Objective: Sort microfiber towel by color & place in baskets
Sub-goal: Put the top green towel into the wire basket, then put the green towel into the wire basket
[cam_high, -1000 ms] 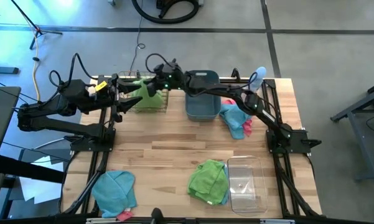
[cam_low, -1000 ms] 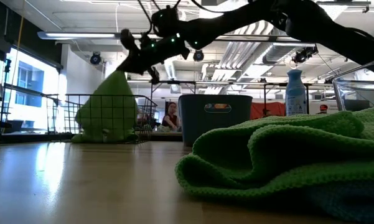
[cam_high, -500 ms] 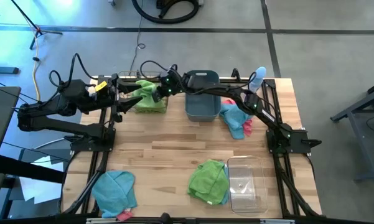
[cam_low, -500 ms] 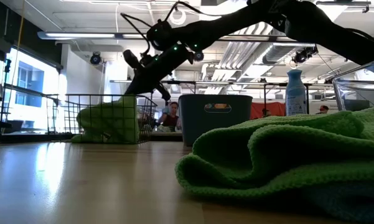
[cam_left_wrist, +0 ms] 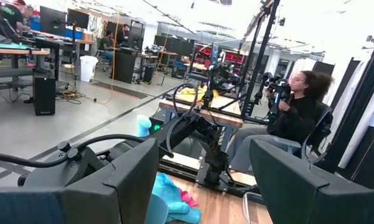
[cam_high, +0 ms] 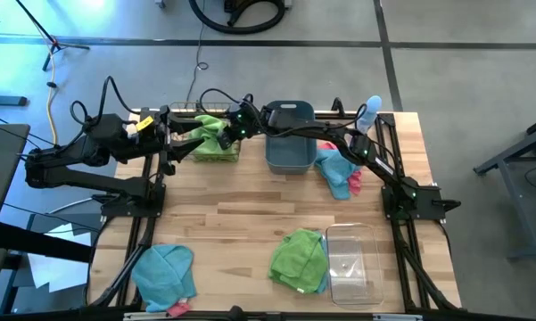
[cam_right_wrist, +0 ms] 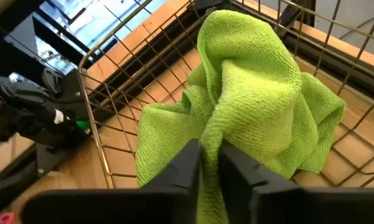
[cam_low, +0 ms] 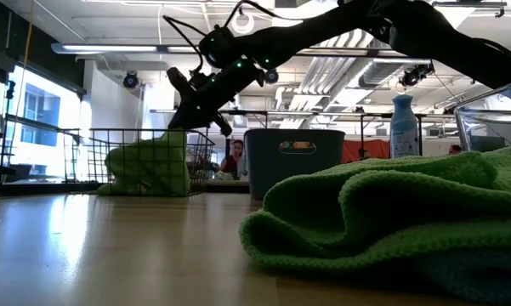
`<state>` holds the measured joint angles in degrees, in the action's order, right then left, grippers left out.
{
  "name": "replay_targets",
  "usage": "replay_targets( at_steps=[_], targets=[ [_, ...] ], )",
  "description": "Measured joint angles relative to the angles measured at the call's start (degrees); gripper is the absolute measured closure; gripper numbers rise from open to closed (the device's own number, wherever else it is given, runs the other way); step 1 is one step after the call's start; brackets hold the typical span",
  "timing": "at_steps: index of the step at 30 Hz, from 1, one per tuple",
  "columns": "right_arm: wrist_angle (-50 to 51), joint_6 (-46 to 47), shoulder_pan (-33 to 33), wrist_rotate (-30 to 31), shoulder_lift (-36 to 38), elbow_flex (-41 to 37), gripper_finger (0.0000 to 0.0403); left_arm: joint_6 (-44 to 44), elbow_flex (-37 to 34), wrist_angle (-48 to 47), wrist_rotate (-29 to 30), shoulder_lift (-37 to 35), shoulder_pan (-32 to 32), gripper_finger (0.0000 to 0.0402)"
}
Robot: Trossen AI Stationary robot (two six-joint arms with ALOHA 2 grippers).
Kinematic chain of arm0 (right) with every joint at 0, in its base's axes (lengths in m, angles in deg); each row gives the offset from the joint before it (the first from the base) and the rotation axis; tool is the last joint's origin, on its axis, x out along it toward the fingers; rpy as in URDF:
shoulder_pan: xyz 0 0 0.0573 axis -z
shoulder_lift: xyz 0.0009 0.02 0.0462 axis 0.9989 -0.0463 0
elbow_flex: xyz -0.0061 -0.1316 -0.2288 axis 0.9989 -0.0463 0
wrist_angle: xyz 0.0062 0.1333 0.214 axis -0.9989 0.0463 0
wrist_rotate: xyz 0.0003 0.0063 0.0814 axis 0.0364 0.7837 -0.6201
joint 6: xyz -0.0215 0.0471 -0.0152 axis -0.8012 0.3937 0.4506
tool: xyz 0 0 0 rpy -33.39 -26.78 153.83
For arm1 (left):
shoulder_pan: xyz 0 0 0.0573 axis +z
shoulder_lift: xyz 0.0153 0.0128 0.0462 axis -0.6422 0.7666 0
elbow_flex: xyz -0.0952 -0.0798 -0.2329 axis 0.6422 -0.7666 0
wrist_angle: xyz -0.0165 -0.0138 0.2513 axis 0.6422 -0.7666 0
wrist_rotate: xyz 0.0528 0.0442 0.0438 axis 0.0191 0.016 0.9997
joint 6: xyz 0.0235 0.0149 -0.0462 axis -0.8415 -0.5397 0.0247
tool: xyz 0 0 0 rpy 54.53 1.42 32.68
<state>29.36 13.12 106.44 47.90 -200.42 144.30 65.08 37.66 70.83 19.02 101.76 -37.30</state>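
Lime green fuzzy towel [cam_right_wrist: 255, 118] in copper wire mesh basket [cam_high: 235, 153], grey-blue plastic tub [cam_high: 289, 153], light blue and pink towels [cam_high: 339, 171], pale striped wood table [cam_high: 241, 218]

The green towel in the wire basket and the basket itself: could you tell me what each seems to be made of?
The green towel looks like soft, matte microfiber cloth: a fine nubby pile, folding limply. The wire basket appears to be thin metal wire in an open grid, with a coppery sheen; whether plated or painted is unclear.
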Motion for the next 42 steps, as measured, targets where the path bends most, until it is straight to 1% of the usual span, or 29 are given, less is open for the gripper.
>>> replay_targets(
  at_steps=[7,9,12,16,18,22,27,31,33,35,37,40,42],
  targets=[
    [2.0,-5.0,-0.1,-0.3,0.0,0.0,0.0188,0.0,0.0,0.0,0.0,0.0,0.0,0.0161],
    [3.0,-6.7,0.0,-0.4,0.6,0.0,0.0155,0.0,0.0,0.0,0.0,0.0,0.0,0.0161],
    [4.4,-8.2,0.6,0.1,2.1,0.0,0.0128,0.0,0.0,0.0,0.0,0.0,0.0,0.0161],
    [6.8,-10.4,2.4,1.1,5.1,0.0,0.0123,-0.3,0.0,0.0,0.0,0.0,0.0,0.0161],
    [9.0,-12.3,3.1,2.8,6.7,0.0,0.0123,-1.1,0.0,0.0,0.0,0.0,0.0,0.0161],
    [17.1,-17.3,4.3,5.1,11.1,0.0,0.0125,-1.0,0.0,0.0,0.0,0.0,0.0,0.0161],
    [29.6,-21.9,4.5,10.0,17.9,0.0,0.0125,-1.1,0.0,-0.2,0.0,0.0,0.0,0.0161],
    [37.9,-23.9,3.1,13.3,23.0,0.0,0.0125,-1.1,0.0,-0.9,0.1,0.1,0.0,0.0161],
    [39.6,-24.3,1.9,15.2,25.7,-1.6,0.0125,-1.1,0.0,-1.1,0.2,0.5,0.0,0.0161],
    [40.0,-23.7,0.6,16.9,29.4,-6.1,0.0126,-1.0,0.0,-1.5,0.2,0.8,0.0,0.0161],
    [38.3,-21.4,-0.6,18.5,34.1,-12.8,0.0126,-1.1,0.0,-1.6,0.2,1.1,0.0,0.0161],
    [34.0,-16.0,-3.2,20.6,42.6,-26.0,0.0126,-1.0,0.0,-1.8,0.2,1.3,0.0,0.0161],
    [30.9,-11.5,-5.6,20.5,48.6,-35.1,0.0126,-1.1,0.0,-1.9,0.2,1.6,0.0,0.0161]
  ],
)
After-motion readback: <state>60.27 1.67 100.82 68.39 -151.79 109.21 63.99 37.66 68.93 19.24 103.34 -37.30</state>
